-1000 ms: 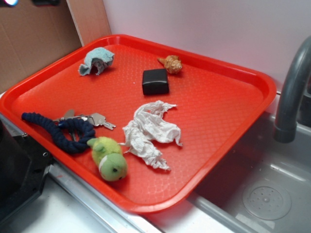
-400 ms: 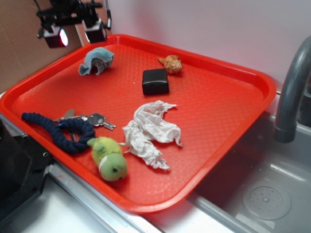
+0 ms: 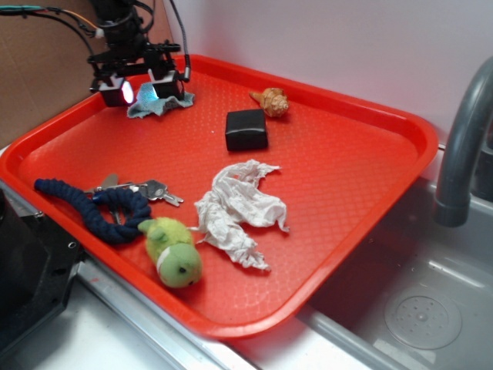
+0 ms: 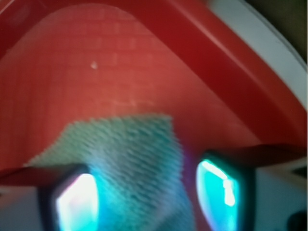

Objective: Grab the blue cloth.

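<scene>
Red tray (image 3: 362, 154) holds blue cloth (image 3: 158, 104) between open end effector (image 3: 141, 91) fingers.

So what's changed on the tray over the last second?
The gripper came in from the top left and dropped down over the small light blue terry cloth in the far left corner of the red plastic tray. Its fingers are open, straddling the cloth, not yet closed. The cloth looks flatter. The black box, seashell, white rag, keys, rope and green toy haven't moved.
</scene>
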Tool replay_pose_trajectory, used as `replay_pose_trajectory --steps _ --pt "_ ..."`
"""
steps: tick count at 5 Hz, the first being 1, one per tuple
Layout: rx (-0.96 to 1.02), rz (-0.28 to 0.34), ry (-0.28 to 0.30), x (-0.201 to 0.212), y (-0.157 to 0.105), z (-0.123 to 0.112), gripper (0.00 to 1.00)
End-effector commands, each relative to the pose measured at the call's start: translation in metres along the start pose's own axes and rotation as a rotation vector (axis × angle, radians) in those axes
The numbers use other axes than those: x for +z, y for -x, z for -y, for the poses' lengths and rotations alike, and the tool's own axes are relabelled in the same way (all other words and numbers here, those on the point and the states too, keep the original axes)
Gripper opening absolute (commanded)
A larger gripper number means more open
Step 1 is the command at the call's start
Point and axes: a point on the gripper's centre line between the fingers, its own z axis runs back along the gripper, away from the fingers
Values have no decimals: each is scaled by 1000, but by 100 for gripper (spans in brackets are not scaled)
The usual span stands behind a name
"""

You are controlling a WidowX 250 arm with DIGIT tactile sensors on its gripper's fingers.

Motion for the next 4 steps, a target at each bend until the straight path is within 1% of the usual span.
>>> replay_pose_trajectory --steps 1,2,3,4 --pt "-73 47 -16 42 10 6 0" --pt "-179 12 -16 67 25 14 0" --pt "-256 9 -33 100 45 20 0" --pt "-360 6 -39 138 72 24 0"
